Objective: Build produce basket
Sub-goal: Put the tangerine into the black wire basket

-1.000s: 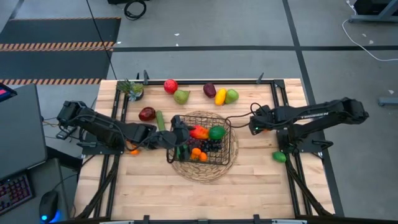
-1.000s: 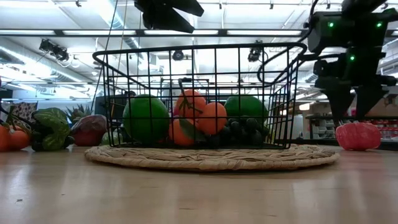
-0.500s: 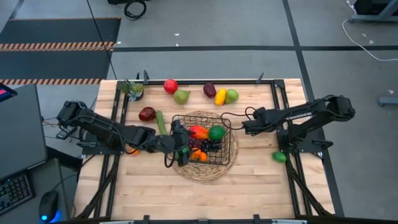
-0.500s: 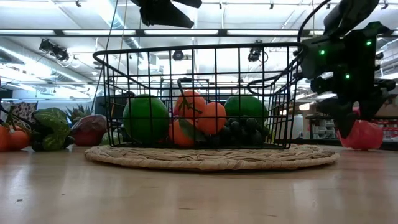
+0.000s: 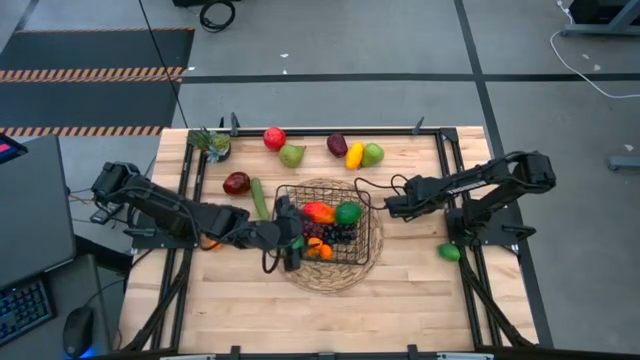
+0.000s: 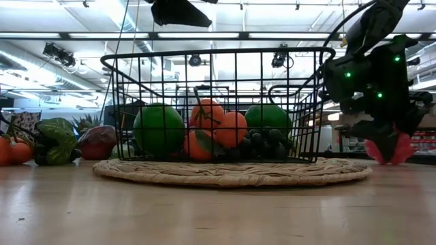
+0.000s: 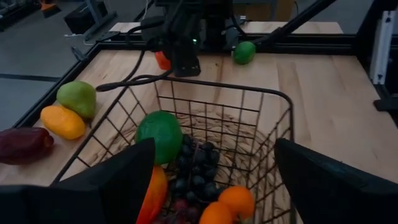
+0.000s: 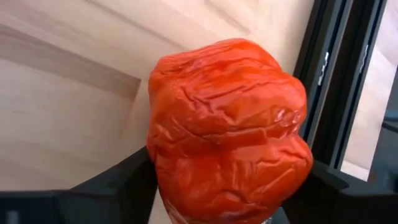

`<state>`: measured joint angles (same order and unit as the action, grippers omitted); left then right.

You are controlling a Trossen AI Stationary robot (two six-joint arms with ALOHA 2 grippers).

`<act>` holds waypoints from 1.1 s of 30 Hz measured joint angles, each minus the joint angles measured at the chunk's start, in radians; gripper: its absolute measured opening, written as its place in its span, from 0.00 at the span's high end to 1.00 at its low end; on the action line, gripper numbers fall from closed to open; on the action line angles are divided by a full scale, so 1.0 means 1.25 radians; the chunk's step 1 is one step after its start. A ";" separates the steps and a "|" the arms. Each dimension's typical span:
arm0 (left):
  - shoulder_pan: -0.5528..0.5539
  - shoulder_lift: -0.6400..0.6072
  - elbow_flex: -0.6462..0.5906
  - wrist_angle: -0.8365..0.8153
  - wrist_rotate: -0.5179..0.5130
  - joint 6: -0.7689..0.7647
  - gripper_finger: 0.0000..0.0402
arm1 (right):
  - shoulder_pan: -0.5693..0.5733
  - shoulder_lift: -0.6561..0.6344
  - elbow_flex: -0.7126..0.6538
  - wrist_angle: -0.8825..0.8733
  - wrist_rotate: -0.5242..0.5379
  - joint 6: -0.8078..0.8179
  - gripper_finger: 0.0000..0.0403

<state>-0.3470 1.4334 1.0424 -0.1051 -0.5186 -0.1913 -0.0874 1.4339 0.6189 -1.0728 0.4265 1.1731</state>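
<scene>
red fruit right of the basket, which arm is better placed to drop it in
Right. Its hand has fingers against both sides of the red fruit, just beside the basket. The left hand hangs open over the basket's opposite side.

Robotics lab: framed wooden bench [image 5: 400,290], hazard-striped floor mat [image 5: 95,73], ceiling strip lights [image 6: 88,35].

Black basket [image 5: 328,228], wrinkled red produce [image 8: 230,127]

A: What sits in the wire basket [image 6: 218,102]?
B: Two green fruits [image 6: 159,131], oranges [image 6: 219,127], dark grapes [image 6: 262,145], on a woven mat [image 6: 231,173].
A: And rightward?
B: The right gripper [image 6: 390,144] straddles a red fruit [image 6: 407,146] on the counter [image 6: 218,211].
</scene>
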 joint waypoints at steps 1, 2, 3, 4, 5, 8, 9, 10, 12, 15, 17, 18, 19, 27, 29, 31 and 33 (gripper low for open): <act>-0.002 0.000 0.000 0.000 0.000 0.000 0.16 | 0.004 -0.004 0.000 0.004 0.005 -0.002 0.35; -0.005 0.000 0.000 0.000 0.001 0.000 0.16 | 0.010 -0.010 0.000 0.007 0.016 -0.002 0.36; -0.006 0.000 0.000 0.000 0.001 0.000 0.16 | 0.016 -0.016 0.000 0.009 0.027 -0.002 0.36; -0.006 0.000 0.000 0.000 0.001 0.000 0.16 | 0.022 -0.024 0.000 0.011 0.039 -0.002 0.36; -0.005 0.000 0.000 0.000 0.001 0.000 0.16 | 0.029 -0.034 0.000 0.013 0.051 -0.001 0.36; -0.004 0.000 0.000 0.000 0.000 -0.006 0.16 | 0.050 -0.066 0.008 0.009 0.079 0.002 0.36; -0.005 0.000 0.000 0.000 0.000 -0.006 0.16 | 0.057 -0.079 0.017 0.008 0.089 0.002 0.36; -0.005 0.000 0.000 0.000 0.000 -0.006 0.16 | 0.064 -0.091 0.027 0.005 0.099 0.001 0.36; -0.005 0.000 0.000 0.000 0.000 -0.007 0.16 | 0.081 -0.116 0.056 -0.007 0.124 0.001 0.36; -0.005 0.000 0.000 0.000 0.000 -0.007 0.16 | 0.114 -0.152 0.118 -0.008 0.171 -0.020 0.34; -0.005 0.000 0.000 0.000 0.000 -0.007 0.16 | 0.140 -0.166 0.168 -0.001 0.195 -0.051 0.33; -0.005 0.000 0.000 0.000 0.000 -0.007 0.16 | 0.155 -0.171 0.194 0.016 0.205 -0.078 0.33; -0.005 0.000 0.000 0.000 0.000 -0.006 0.16 | 0.171 -0.174 0.218 0.038 0.212 -0.102 0.34; -0.003 0.000 0.000 0.002 -0.049 -0.006 0.16 | 0.287 -0.145 0.330 0.318 0.245 -0.339 0.34; -0.002 0.000 0.000 0.001 -0.072 -0.006 0.16 | 0.304 -0.126 0.330 0.377 0.242 -0.382 0.34; -0.002 0.000 0.000 0.000 -0.076 -0.006 0.16 | 0.314 -0.102 0.330 0.415 0.219 -0.401 0.34; -0.002 0.000 0.000 -0.002 -0.076 -0.006 0.16 | 0.321 -0.073 0.330 0.434 0.194 -0.404 0.33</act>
<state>-0.3500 1.4334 1.0424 -0.1081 -0.6132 -0.1989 0.3141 1.3426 1.0313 -0.5297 0.6689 0.6681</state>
